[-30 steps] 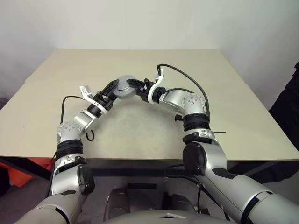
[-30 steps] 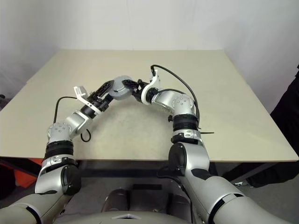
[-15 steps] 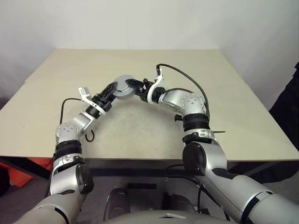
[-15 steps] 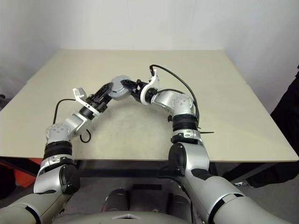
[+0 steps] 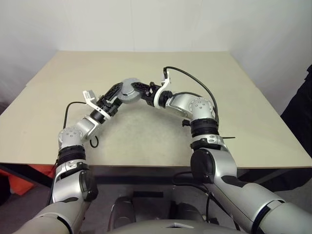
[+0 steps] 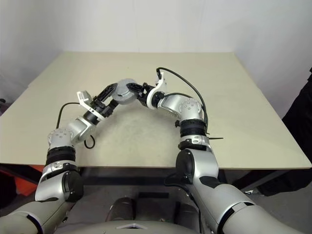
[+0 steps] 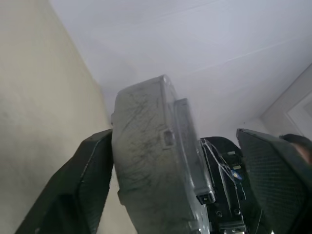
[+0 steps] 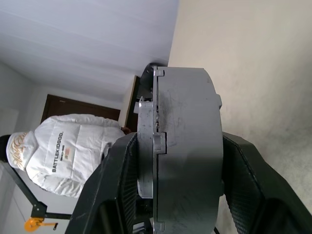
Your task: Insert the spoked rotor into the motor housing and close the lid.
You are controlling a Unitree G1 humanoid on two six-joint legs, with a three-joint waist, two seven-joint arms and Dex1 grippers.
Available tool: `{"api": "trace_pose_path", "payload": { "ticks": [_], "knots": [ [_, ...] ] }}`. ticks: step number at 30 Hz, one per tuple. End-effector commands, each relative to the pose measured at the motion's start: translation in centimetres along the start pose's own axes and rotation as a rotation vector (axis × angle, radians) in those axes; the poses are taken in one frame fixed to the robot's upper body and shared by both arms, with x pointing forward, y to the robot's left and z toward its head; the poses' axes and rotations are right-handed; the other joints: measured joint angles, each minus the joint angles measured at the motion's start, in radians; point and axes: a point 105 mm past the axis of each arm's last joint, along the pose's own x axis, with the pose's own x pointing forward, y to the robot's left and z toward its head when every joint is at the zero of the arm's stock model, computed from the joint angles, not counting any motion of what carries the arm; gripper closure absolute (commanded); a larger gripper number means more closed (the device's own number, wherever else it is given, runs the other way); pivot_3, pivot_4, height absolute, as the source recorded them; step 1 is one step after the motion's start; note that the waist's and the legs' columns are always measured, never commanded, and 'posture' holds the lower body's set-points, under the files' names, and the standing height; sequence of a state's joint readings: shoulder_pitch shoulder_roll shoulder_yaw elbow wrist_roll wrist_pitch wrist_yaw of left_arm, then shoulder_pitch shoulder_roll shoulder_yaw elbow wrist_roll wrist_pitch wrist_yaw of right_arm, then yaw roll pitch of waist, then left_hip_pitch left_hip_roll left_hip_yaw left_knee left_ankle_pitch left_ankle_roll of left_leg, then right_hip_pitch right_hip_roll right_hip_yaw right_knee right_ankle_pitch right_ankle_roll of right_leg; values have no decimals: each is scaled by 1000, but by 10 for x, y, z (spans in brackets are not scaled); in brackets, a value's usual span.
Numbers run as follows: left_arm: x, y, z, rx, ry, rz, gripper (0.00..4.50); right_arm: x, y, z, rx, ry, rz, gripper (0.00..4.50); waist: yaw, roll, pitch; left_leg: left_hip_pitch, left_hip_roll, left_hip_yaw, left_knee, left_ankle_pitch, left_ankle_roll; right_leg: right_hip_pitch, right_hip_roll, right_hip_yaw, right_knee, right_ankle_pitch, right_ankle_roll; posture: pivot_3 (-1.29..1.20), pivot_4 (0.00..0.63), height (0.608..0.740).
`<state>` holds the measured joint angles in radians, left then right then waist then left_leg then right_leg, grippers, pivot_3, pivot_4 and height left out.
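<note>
The motor housing (image 5: 130,91), a thick grey round casing, hangs flat above the middle of the table. The lid (image 8: 146,146), a thinner notched disc, sits against one of its faces. My right gripper (image 5: 142,91) is shut on the motor housing, one finger on each side of its rim (image 8: 187,146). From the other side my left gripper (image 5: 119,93) straddles it, open. One left finger (image 7: 92,185) lies against the housing's scratched face (image 7: 146,161); the other finger (image 7: 273,170) stands well off it. The spoked rotor is hidden.
The beige table (image 5: 146,136) lies under both arms, its front edge close to me. A person in a white hooded top (image 8: 63,151) stands to the left of the table. Dark clothing (image 5: 300,112) shows at the right edge.
The left gripper's fingers have stayed spread around the housing. Both arms and the housing have kept their place.
</note>
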<state>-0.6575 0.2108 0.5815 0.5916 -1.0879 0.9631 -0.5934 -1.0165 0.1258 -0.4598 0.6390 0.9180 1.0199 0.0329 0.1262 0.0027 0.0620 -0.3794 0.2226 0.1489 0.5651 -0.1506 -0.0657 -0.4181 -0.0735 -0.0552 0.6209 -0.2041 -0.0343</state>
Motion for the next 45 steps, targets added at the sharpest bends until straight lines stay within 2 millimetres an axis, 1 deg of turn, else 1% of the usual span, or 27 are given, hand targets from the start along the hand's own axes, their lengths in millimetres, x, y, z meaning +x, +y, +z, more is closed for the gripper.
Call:
{"api": "trace_pose_path", "payload": {
  "ticks": [1,2,5,6,11,18,21,27,32,34,36,38,39,43,45],
  "knots": [
    [9,-12,0,5,14,-46,900,3,27,6,-25,-30,91,2485,0,0,0,0,0,0,0,0,0,0,0,0,0,0,0,0,0,740],
    [10,-12,-2,2,20,-44,1094,3,27,6,-25,-30,92,2485,0,0,0,0,0,0,0,0,0,0,0,0,0,0,0,0,0,740],
    [13,-11,-8,-11,40,-50,2068,2,27,6,-27,-31,94,2485,0,0,0,0,0,0,0,0,0,0,0,0,0,0,0,0,0,740],
    [14,-11,-9,-13,40,-51,2221,2,27,6,-28,-31,95,2485,0,0,0,0,0,0,0,0,0,0,0,0,0,0,0,0,0,740],
    [16,-11,-5,-18,15,-53,2222,2,27,6,-30,-34,93,2485,0,0,0,0,0,0,1,0,0,0,0,0,0,0,0,0,0,740],
    [17,-12,-6,-12,19,-40,2222,2,27,6,-32,-36,92,2485,1,0,0,0,0,0,1,0,0,0,0,0,0,0,0,0,0,740],
    [17,-12,-6,-11,16,-36,2222,0,37,4,-34,-24,169,2485,1,0,0,0,0,0,1,0,0,0,0,0,1,0,0,0,0,740],
    [15,-7,-3,9,-1,-10,2222,0,30,15,-133,-117,91,432,1,0,0,0,0,0,1,0,0,0,0,0,1,0,0,0,0,740],
    [12,-1,0,47,-27,21,2222,0,27,20,-148,-157,71,432,0,0,0,0,0,0,1,0,0,0,0,0,1,0,0,0,0,740],
    [9,4,7,65,-65,47,2222,0,24,21,-148,-164,60,432,0,0,0,0,0,0,1,0,0,0,0,0,1,0,0,0,0,740],
    [4,12,16,84,-115,98,2358,0,22,21,-148,-169,51,395,0,0,0,0,0,0,1,0,0,0,0,0,1,0,0,0,0,740],
    [-1,18,25,93,-162,129,2380,0,20,21,-148,-171,45,395,-1,0,0,0,0,0,1,0,0,0,0,0,1,0,0,0,0,740],
    [-6,21,32,98,-197,150,2381,0,19,21,-147,-171,42,395,-2,0,0,1,0,0,1,0,0,0,0,0,1,0,0,0,0,740],
    [-37,35,74,141,-405,282,2381,0,16,21,-147,-170,31,395,-3,0,0,1,0,0,1,0,0,0,0,0,1,0,0,0,0,740],
    [-55,34,94,165,-501,311,2381,-1,13,21,-147,-170,23,395,-4,0,0,1,0,0,1,0,0,0,0,0,1,0,0,0,0,740]
  ]
}}
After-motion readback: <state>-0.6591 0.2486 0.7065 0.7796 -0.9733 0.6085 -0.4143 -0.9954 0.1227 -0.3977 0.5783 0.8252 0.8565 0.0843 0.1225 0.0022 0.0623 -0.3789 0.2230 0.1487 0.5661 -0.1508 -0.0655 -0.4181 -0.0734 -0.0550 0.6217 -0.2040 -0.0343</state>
